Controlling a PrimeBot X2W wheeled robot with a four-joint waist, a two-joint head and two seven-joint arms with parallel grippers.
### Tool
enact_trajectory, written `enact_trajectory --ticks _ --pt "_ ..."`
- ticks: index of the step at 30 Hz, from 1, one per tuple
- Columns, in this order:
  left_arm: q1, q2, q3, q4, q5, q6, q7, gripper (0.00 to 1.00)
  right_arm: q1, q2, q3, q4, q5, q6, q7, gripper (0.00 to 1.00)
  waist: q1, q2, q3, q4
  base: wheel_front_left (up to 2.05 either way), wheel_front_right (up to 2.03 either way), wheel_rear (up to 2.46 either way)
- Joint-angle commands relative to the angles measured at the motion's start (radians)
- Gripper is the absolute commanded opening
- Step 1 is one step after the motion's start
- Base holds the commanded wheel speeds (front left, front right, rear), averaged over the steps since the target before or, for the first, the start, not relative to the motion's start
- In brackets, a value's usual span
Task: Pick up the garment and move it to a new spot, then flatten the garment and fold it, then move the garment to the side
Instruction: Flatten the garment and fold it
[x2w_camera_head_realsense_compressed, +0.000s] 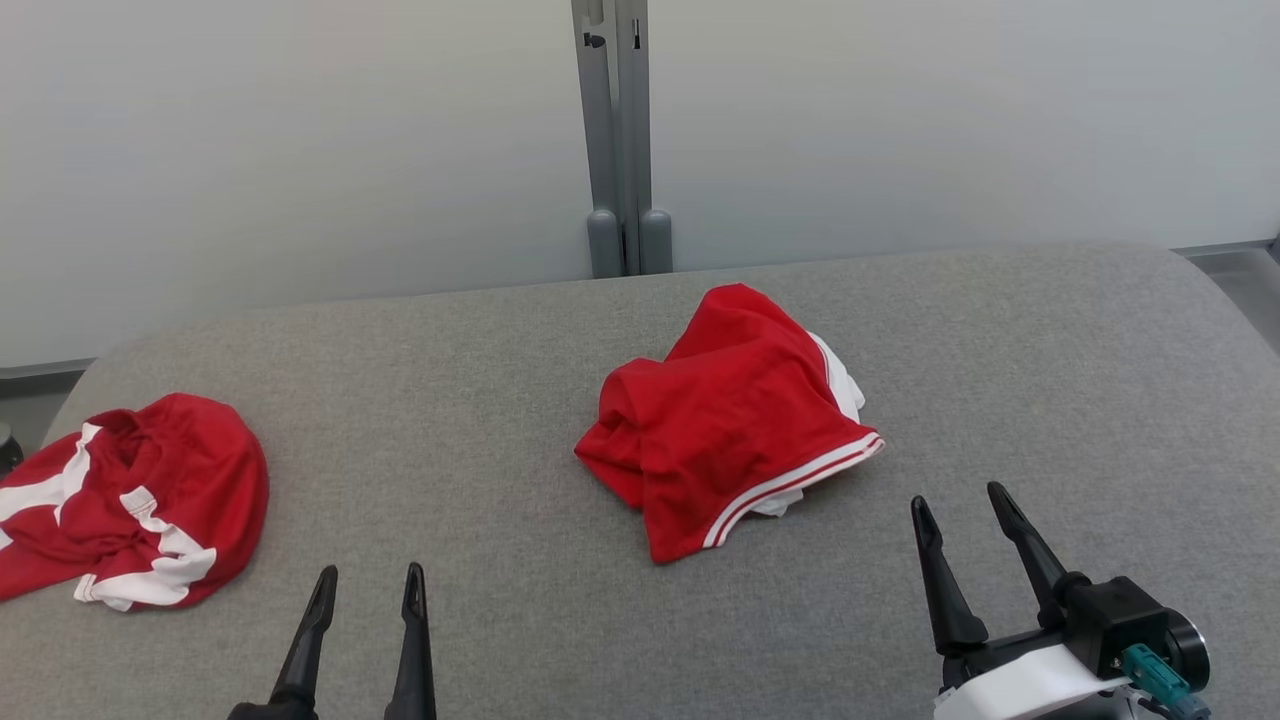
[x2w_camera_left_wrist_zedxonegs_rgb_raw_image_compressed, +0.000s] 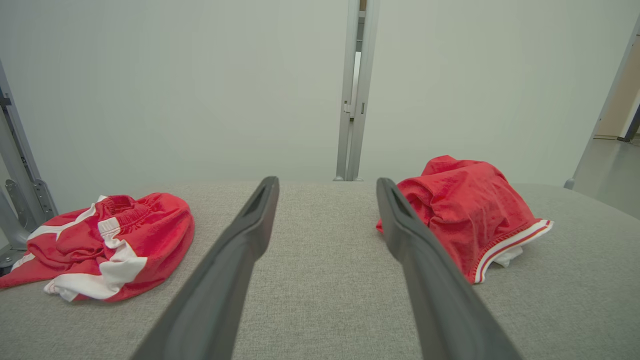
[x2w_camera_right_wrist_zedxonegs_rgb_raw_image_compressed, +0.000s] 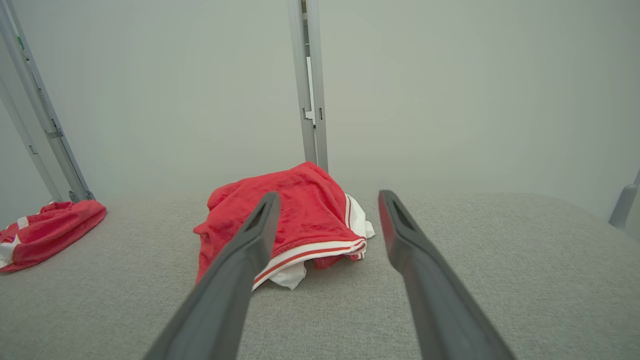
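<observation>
Garment heaped well inside table edges; right pincer near, agape

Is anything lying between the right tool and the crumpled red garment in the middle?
Nothing visible: bare grey surface separates the open right tool from the middle garment. The second red garment lies far to the left.

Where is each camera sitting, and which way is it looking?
Head view: on the robot's head, looking forward and down at the grey table; the left gripper and right gripper, both open, show at the bottom.
Left wrist view: on the left wrist, looking low along its own fingers across the table to the wall.
Right wrist view: on the right wrist, looking along its own fingers at the middle red garment.
Shared: all three show the middle red garment and the left red garment.
</observation>
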Motion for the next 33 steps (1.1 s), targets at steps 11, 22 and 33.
enact_trajectory --ticks 11,22,33 --pt "-0.017 0.000 -0.001 0.009 0.017 -0.004 -0.001 1.00 0.009 -0.002 0.001 -0.001 0.004 -0.001 -0.003 1.00 0.0000 0.0000 -0.001 0.003 0.00 0.00 0.00" --pt "-0.094 0.000 -0.091 0.160 0.094 -0.057 -0.001 1.00 -0.016 -0.002 0.009 -0.008 -0.004 -0.001 -0.003 1.00 0.0000 0.0000 0.051 -0.024 0.00 0.00 0.00" --pt "-0.431 0.018 -0.333 0.442 0.164 -0.096 -0.001 1.00 -0.097 -0.002 0.013 -0.025 -0.018 -0.001 -0.003 1.00 0.0000 0.0000 0.227 -0.076 0.00 0.00 0.00"
